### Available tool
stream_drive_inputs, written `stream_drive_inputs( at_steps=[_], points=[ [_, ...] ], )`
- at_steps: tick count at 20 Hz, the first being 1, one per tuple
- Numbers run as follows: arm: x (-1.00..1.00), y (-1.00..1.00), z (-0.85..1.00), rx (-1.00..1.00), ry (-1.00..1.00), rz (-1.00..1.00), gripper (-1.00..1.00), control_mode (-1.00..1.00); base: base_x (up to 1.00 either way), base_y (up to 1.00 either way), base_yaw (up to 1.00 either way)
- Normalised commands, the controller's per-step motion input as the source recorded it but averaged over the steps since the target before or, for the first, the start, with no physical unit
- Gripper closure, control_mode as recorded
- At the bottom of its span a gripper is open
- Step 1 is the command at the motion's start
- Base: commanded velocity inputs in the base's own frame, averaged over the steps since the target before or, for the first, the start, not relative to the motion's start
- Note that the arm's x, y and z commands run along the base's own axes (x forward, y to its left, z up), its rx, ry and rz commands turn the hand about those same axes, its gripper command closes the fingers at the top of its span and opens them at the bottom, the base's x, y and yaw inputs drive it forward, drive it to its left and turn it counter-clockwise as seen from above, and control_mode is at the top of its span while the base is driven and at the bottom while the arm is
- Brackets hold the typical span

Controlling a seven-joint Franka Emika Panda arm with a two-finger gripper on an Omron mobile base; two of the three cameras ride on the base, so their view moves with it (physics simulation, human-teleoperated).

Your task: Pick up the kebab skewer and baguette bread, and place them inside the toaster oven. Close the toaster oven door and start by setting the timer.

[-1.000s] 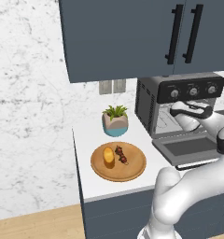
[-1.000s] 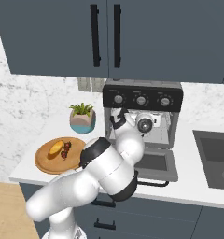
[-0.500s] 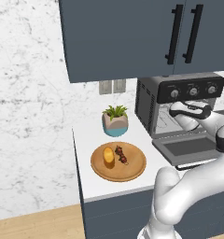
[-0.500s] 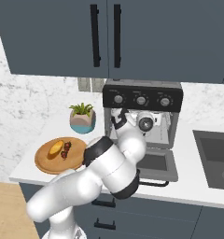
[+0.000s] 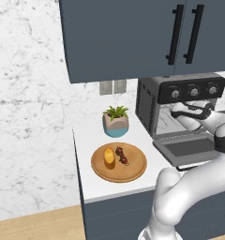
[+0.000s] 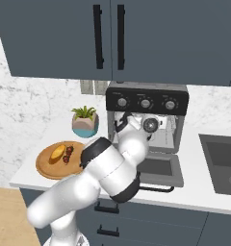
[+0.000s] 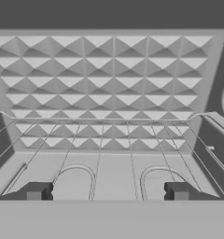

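Observation:
The toaster oven (image 5: pixel 189 91) (image 6: pixel 146 98) stands on the counter with its door (image 5: pixel 187 147) (image 6: pixel 158 168) folded down flat. My gripper (image 7: pixel 108 192) (image 5: pixel 176 112) (image 6: pixel 121 124) is at the oven's mouth, open and with nothing between its fingers. It faces the wire rack (image 7: pixel 109 121) and the patterned back wall. The baguette bread (image 5: pixel 108 155) (image 6: pixel 57 153) and the kebab skewer (image 5: pixel 121 155) (image 6: pixel 68 153) lie side by side on a round wooden plate (image 5: pixel 119 176) (image 6: pixel 47 168), left of the oven and well apart from the gripper.
A potted plant (image 5: pixel 116 121) (image 6: pixel 85 122) stands behind the plate, against the marble wall. Blue-grey cabinets (image 5: pixel 133 37) (image 6: pixel 108 38) hang just above the oven. A sink (image 6: pixel 223 163) lies to the oven's right. The counter's edge (image 5: pixel 79 159) runs close to the plate's left.
The hand has crept slightly upward at the oven's mouth. The plate, the bread and the skewer have not moved.

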Motion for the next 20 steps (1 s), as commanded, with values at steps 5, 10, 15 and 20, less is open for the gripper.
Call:
stream_drive_inputs(
  at_steps=[5,10,15,20],
  points=[
    [-0.54,-0.05,-0.78,0.01,0.05,0.0,-1.0,-1.0,0.0,0.0,0.0],
    [-0.49,0.0,-0.82,0.0,0.02,0.0,-1.0,-1.0,0.0,0.0,0.0],
    [-0.41,0.0,-0.8,0.0,0.07,0.0,-1.0,-1.0,0.0,0.0,0.0],
    [-0.36,0.0,-0.75,0.0,0.11,0.0,-1.0,-1.0,0.0,0.0,0.0]
  ],
)
